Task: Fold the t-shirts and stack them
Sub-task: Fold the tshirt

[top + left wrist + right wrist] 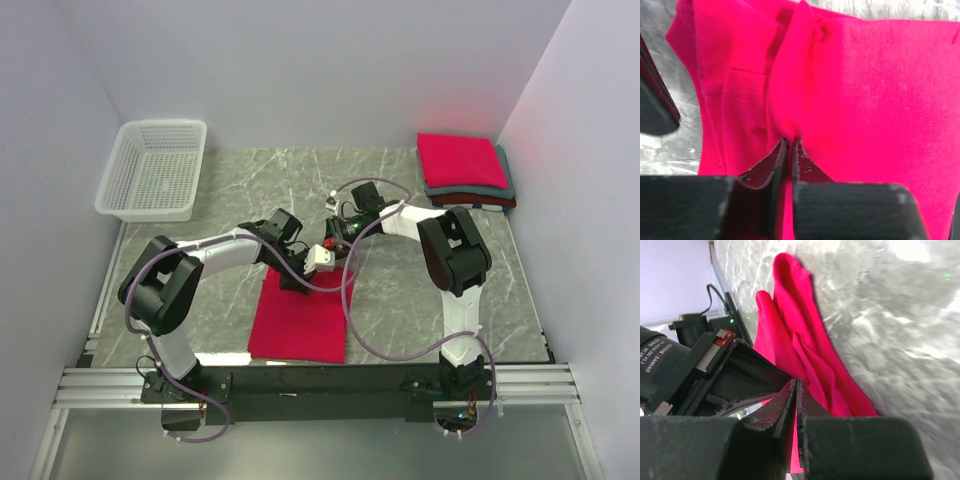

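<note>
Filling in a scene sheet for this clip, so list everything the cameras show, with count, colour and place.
loose shirt: one, bright red, near middle of the table, far edge pinched by both grippers
stack: four folded shirts, red on top, grey next, then dark red, black-and-white lowest, far right corner
basket: one, white lattice, far left corner
table: one, grey marbled, under all of it
cables: two, purple, one looping along each arm
left gripper: one, black fingers, shut on a ridge of the loose shirt
right gripper: one, black fingers, shut on the loose shirt's edge
</note>
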Controlling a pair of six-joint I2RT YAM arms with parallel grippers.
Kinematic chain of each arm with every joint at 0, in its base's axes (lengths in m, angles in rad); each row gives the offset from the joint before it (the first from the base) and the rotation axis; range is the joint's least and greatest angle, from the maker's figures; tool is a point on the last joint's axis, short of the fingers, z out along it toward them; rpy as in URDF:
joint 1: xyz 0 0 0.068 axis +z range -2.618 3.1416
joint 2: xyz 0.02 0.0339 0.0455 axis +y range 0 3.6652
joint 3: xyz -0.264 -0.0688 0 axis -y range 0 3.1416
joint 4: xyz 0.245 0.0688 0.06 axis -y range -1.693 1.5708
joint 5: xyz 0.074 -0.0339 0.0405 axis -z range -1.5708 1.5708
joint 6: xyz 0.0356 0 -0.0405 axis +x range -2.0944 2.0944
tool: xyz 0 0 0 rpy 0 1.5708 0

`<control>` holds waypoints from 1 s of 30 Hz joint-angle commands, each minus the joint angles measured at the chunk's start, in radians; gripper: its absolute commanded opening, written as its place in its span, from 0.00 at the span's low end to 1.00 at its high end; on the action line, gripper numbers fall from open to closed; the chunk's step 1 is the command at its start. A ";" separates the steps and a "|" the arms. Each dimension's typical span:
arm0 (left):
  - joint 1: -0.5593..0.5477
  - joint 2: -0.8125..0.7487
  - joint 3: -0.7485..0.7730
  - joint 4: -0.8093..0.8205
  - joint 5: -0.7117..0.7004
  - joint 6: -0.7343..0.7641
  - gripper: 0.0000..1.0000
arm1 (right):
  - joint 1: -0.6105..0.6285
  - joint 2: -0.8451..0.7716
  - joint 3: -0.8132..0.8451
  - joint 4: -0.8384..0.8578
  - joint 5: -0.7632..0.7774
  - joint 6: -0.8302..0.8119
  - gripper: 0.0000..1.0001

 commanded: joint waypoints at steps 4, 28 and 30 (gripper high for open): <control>-0.037 -0.153 -0.075 0.087 -0.072 -0.014 0.01 | 0.077 0.045 0.000 0.053 -0.072 0.020 0.10; -0.051 -0.218 -0.032 0.262 -0.270 0.044 0.01 | 0.097 0.217 0.003 0.130 -0.125 0.114 0.09; -0.048 -0.210 -0.044 0.292 -0.270 0.049 0.01 | 0.097 0.213 0.006 0.127 -0.127 0.111 0.09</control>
